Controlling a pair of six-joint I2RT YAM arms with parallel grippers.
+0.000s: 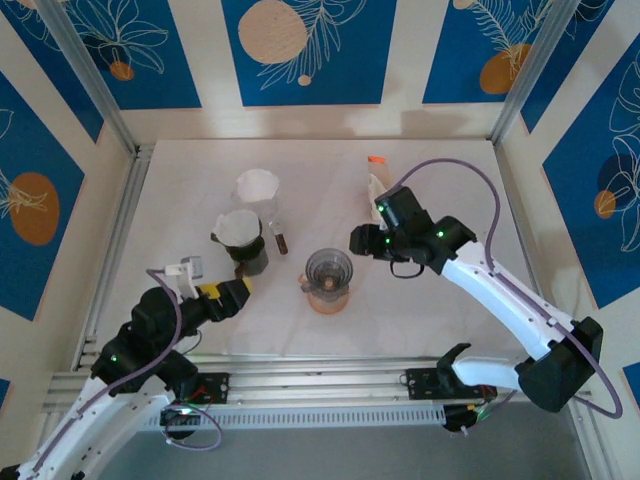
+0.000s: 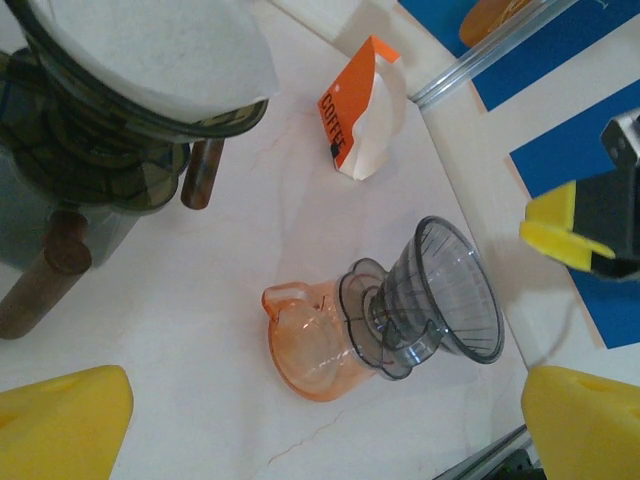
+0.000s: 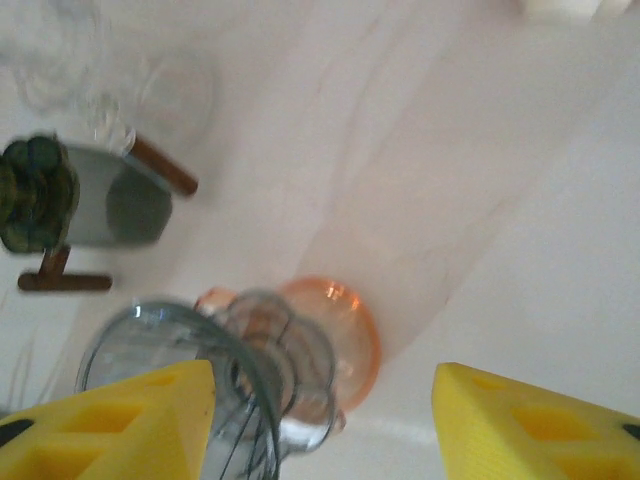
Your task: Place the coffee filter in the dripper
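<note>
Counter (image 1: 180, 190): smooth marble, easy sliding. Right claw (image 3: 322, 400) spread apart, empty, one finger just beside rim of grey dripper (image 2: 440, 290) atop orange server (image 2: 310, 345); could topple that tall stack with sideways bump. Left claw (image 1: 238, 291) wide apart, empty, near dark dripper (image 1: 250, 262). White coffee filter (image 2: 150, 50) seated in dark dripper, grey one bare; could crumple under hard pinch, or drag dark dripper along.
</note>
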